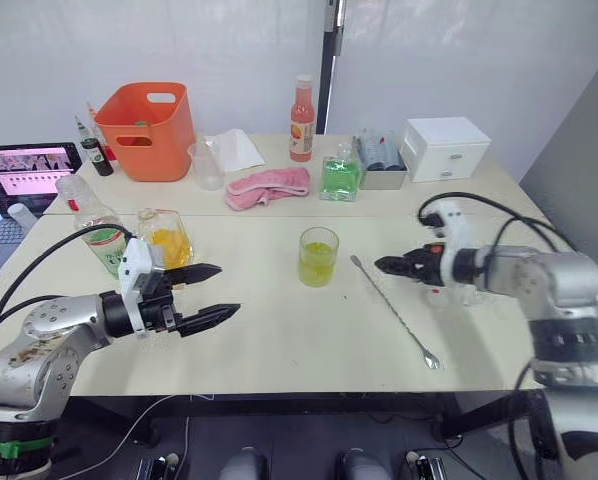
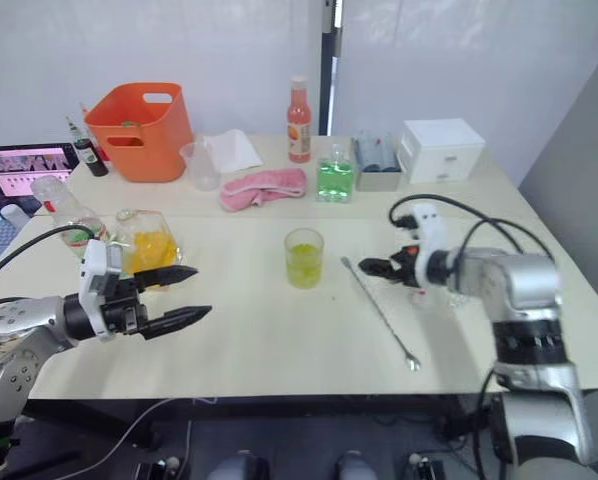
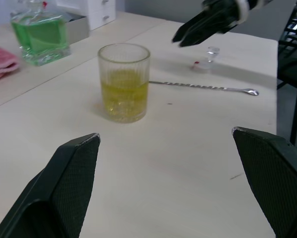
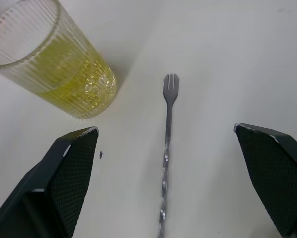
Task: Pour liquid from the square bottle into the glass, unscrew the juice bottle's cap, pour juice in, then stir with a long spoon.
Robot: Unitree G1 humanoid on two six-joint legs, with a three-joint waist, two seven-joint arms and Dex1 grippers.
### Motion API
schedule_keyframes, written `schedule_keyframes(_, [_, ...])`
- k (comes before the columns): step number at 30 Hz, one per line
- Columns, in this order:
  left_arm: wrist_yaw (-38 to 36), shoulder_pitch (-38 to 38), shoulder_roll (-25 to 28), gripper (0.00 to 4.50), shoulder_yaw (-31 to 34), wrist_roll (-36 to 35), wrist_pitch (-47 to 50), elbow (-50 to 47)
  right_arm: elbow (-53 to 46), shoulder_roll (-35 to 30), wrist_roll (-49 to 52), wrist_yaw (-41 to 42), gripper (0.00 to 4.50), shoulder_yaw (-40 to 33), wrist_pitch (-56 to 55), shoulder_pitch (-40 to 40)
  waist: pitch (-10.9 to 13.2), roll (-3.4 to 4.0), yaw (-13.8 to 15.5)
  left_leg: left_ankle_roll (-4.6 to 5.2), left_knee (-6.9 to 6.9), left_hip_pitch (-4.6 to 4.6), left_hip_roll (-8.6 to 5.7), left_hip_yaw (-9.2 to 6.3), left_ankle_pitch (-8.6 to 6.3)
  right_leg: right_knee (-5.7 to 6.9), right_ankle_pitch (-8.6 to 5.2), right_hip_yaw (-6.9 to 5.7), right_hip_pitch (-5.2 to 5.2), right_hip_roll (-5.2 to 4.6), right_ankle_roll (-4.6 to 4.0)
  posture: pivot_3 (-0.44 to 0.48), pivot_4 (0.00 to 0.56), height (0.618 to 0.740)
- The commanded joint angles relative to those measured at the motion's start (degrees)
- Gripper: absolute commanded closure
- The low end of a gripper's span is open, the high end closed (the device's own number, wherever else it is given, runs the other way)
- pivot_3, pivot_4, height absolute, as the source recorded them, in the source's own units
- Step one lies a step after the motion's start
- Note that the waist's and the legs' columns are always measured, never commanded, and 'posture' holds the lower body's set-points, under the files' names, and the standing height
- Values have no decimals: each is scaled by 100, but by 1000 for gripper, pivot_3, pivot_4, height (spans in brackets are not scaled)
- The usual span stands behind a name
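Note:
The glass (image 1: pixel 318 257), partly filled with yellow-green liquid, stands mid-table. The long spoon (image 1: pixel 394 310) lies flat just right of it, its forked end (image 4: pixel 171 82) nearest the glass. My right gripper (image 1: pixel 381 265) hovers open above the spoon's upper stem, fingers spread to either side of it in the right wrist view. My left gripper (image 1: pixel 227 289) is open and empty, low over the table left of the glass. Behind it stand the square bottle (image 1: pixel 167 240) with yellow-orange contents and the juice bottle (image 1: pixel 101 238) with its green and white label. Its cap I cannot make out.
A small clear object (image 3: pixel 208 57) lies under my right wrist. At the back stand an orange bin (image 1: pixel 149 125), a cloudy cup (image 1: pixel 207 165), a pink cloth (image 1: pixel 269 185), a green square bottle (image 1: pixel 340 175), an orange-red bottle (image 1: pixel 301 118) and a white box (image 1: pixel 445 148). A laptop (image 1: pixel 24 170) sits far left.

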Motion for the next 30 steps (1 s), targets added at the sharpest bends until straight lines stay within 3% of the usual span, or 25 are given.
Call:
schedule_keyframes(1, [-36, 388, 67, 0, 556, 67, -311, 88, -930, -127, 8, 430, 28, -521, -1102, 1002, 0, 0, -3, 0, 0, 3, 2, 0, 0, 0, 0, 1, 3, 1, 0, 0, 150, 715])
schedule_keyframes(6, [-29, 1286, 38, 0, 1233, 342, -823, 307, -1090, -101, -359, 293, 28, -1436, -2395, 2388, 0, -1, -9, 0, 1, 8, 2, 11, 0, 3, 0, 9, 2, -4, 0, 0, 150, 715])
schedule_keyframes(12, [137, 1868, -34, 0, 2118, 549, -1397, 835, -906, -291, -324, 728, 28, -2304, -2962, 3506, 0, -1, 32, -1, 5, 28, 10, 22, 0, 1, -5, 9, 16, -8, -6, 0, 150, 715])
schedule_keyframes(30, [506, 2246, -76, 0, 2331, 728, -1575, 875, -379, -504, -476, 816, 28, -2415, -3302, 3756, -1, -2, 50, -2, 3, 38, 20, 39, -1, 2, -9, 13, 16, -10, -12, 0, 150, 715])
